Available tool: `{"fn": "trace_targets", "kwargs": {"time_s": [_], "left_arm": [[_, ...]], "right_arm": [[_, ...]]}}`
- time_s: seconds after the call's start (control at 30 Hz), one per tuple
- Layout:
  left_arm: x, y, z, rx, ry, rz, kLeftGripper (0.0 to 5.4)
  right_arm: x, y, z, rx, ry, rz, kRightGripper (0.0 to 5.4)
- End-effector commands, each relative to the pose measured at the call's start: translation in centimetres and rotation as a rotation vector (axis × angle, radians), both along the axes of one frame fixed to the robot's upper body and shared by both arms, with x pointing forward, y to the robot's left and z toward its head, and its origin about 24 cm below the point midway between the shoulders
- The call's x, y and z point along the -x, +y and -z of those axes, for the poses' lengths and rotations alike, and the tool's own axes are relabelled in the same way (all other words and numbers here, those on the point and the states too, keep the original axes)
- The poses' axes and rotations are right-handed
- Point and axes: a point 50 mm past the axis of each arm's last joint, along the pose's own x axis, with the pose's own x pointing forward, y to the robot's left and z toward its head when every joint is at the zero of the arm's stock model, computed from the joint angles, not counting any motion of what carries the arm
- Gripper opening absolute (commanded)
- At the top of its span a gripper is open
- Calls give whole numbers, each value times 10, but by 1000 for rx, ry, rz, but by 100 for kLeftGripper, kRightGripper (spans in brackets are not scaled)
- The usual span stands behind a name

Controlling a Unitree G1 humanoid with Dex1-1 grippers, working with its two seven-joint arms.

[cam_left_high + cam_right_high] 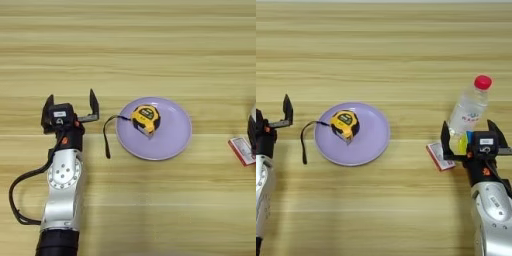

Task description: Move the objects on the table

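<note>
A yellow-and-black tape measure [146, 119] sits on the round lilac plate [172, 137], its black strap [106, 137] trailing off the plate's left edge onto the table. A clear water bottle [470, 107] with a red cap stands upright at the right. My left gripper [70, 106] is open just left of the strap, holding nothing. My right gripper [471, 134] is open just in front of the bottle's base, its fingers standing either side of it and apart from it.
A small red-and-white card [439, 155] lies flat beside the right gripper's left finger, near the bottle. The light wooden table [130, 50] stretches bare behind the plate. A black cable [20, 200] loops beside my left forearm.
</note>
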Motion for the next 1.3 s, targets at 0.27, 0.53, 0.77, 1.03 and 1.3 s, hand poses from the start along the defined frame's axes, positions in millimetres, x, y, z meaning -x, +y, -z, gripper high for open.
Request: {"fn": "trace_targets", "kwargs": {"time_s": [0.27, 0.53, 0.77, 1.03, 1.3], "left_arm": [[-1, -3, 0, -5, 2, 11, 540], [-1, -3, 1, -5, 2, 11, 540], [-1, -3, 1, -6, 2, 12, 540], [-1, -3, 1, -7, 1, 12, 540], [-2, -3, 0, -9, -1, 15, 540]], "right_arm": [[-8, 0, -3, 3, -9, 3, 537], [-18, -6, -3, -12, 6, 22, 537], [-23, -12, -4, -12, 7, 45, 537], [-31, -16, -1, -34, 24, 53, 537], [-44, -23, -6, -37, 15, 62, 537]]}}
